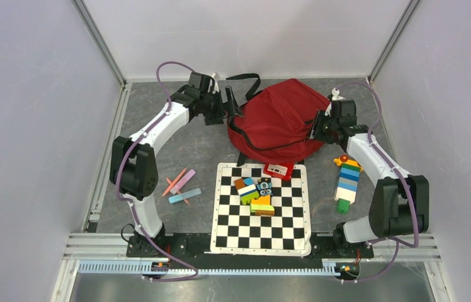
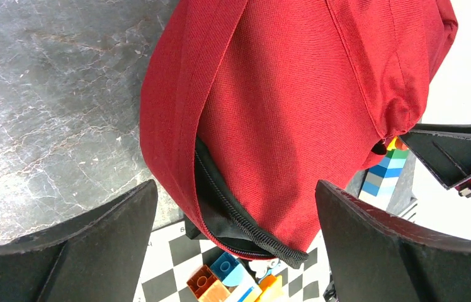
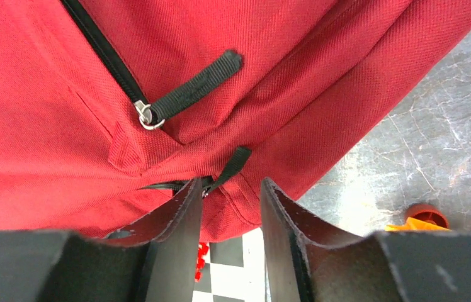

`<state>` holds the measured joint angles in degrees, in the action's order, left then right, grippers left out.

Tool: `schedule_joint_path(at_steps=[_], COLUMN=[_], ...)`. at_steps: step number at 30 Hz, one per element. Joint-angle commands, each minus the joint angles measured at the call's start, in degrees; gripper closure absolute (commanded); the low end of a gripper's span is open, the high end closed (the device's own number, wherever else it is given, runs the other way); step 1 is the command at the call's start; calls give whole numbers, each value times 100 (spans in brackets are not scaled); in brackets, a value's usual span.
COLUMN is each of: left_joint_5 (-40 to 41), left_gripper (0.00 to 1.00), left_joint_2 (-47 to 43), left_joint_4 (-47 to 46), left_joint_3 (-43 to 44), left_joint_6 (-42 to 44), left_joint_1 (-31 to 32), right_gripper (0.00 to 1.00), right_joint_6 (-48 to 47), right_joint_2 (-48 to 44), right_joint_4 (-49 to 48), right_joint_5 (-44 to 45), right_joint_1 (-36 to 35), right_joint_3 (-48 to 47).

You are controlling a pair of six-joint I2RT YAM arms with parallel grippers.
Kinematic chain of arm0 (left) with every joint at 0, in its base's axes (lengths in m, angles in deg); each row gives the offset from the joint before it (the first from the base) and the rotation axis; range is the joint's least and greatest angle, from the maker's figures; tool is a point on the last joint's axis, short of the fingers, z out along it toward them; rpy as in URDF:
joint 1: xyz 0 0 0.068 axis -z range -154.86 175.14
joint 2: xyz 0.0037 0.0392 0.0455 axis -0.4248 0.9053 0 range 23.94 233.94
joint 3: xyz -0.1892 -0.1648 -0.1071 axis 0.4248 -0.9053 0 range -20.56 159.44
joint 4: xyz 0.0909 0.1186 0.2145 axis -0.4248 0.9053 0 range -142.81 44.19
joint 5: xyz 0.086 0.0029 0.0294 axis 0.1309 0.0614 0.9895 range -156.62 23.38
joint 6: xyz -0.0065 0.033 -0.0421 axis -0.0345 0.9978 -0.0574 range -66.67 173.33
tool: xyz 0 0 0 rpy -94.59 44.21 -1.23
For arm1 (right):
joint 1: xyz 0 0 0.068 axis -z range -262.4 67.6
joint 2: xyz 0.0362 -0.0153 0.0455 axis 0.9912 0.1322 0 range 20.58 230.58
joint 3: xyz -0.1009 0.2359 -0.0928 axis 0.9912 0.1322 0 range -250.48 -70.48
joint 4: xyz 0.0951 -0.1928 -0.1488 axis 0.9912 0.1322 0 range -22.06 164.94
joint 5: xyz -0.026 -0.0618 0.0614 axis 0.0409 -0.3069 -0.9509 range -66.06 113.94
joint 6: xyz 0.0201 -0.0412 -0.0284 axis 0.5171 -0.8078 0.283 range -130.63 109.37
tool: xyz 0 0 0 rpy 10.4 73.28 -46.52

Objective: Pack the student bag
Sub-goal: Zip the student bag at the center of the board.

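My left pincer [image 1: 230,104] [image 2: 234,189] is spread to its full width. It sits at the 9 o'clock side of the student bag [image 1: 280,116], and its wrist view shows the red cloth [image 2: 283,94] beyond the two fingers and neither finger touching it.

My right pincer [image 1: 315,129] [image 3: 230,182] is at the bag's 3 o'clock side. Its jaws are only partly apart, with the tips up against the fabric [image 3: 63,94] and red cloth showing in the gap. I count two black zipper pulls on this side. The long pull [image 3: 195,88] hangs from a metal ring, and the short pull [image 3: 236,160] ends right at my left fingertip.

The bag lies slumped on the grey bench [image 1: 201,145] at 12 o'clock of the one checkered board [image 1: 233,233]. Its black straps [image 1: 242,78] trail off at its 11 o'clock. One zipper edge [image 2: 233,220] gapes along the side that faces the board.

One small red box [image 1: 278,170] sits on the board's far edge, just beside the bag. Nearer the board's middle are two clusters of coloured blocks [image 1: 245,189] [image 1: 262,206], with one dark piece [image 1: 264,184] between them.

One tall stack of blocks [image 1: 347,182] lies on the bench at the board's 3 o'clock. At its 9 o'clock lie at least three writing sticks [image 1: 182,185], one orange, one pink and one light blue.
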<state>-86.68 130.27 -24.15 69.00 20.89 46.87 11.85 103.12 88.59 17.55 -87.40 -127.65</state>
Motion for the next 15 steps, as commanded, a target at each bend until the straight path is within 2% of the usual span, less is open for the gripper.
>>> schedule_joint_path(at_steps=[1, 7, 11, 15], left_joint_5=[-201, -330, -421, -647], left_gripper=[1, 9, 34, 61], left_joint_2=[61, 117, 134, 96], left_joint_4=[-14, -116, -203, -519], left_joint_3=[58, -211, -426, -671], left_joint_6=[238, 200, 211, -22], left_joint_1=[10, 13, 6, 15], right_gripper=[58, 77, 98, 100], right_joint_6=[211, 228, 214, 182], right_joint_2=[71, 162, 125, -67], right_joint_4=[-497, -709, -717, -711], right_joint_5=[-109, -365, -522, -653], right_joint_1=[37, 38, 34, -45], right_joint_3=[-16, -41, 35, 215])
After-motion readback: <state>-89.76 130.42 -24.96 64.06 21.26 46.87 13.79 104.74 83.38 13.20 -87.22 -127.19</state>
